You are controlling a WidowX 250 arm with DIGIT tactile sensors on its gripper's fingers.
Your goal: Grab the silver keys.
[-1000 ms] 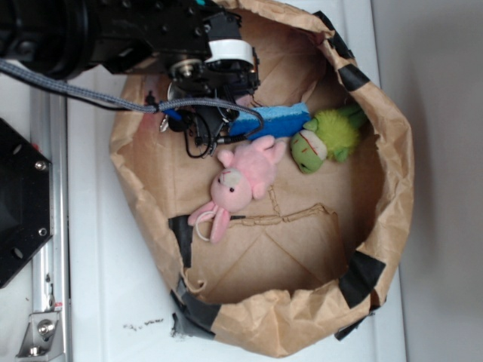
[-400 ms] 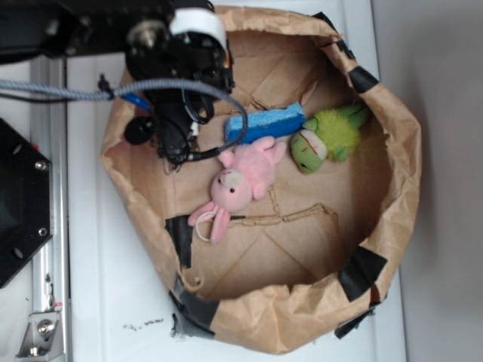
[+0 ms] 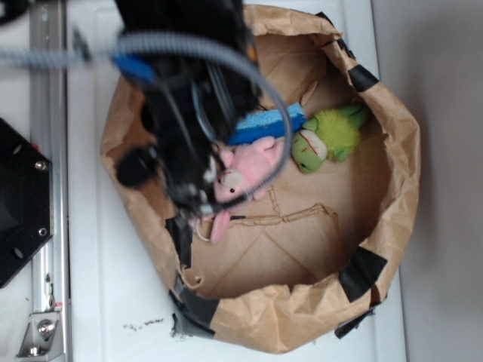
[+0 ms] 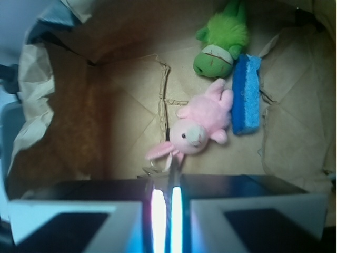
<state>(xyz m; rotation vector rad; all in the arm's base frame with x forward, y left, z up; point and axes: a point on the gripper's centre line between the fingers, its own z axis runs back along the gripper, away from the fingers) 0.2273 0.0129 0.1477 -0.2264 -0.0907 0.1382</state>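
— Looking for the silver keys (image 4: 153,171): where are they?

— In the wrist view, a small bright cluster sits right at the tips of the gripper (image 4: 168,182), just left of the slit between the two fingers. A thin dark strand rises from that slit.

— So how do the jaws stand?

— Drawn nearly together, with only a narrow dark line between them. They appear clamped on the keys, with the metal peeking out at the tip. In the exterior view the keys are hidden under the arm, so I cannot pick them out there.

— What is closest to them?

— The pink bunny (image 4: 202,126). One of its ears points down toward the fingertips and ends just beside the silver cluster. I cannot tell whether the two touch.

— And beyond the bunny?

— A blue sponge (image 4: 246,95) lies along the bunny's side, touching it. A green plush toy (image 4: 221,45) lies just past the sponge's end.

— All of it in one container?

— Yes, a brown paper bag (image 3: 392,173) with its walls rolled down and black tape patches (image 3: 362,271) on the rim. In the exterior view the gripper (image 3: 200,200) hangs over the bag's left part, covering part of the bunny (image 3: 253,162). The bag stands on a white table (image 3: 98,302).
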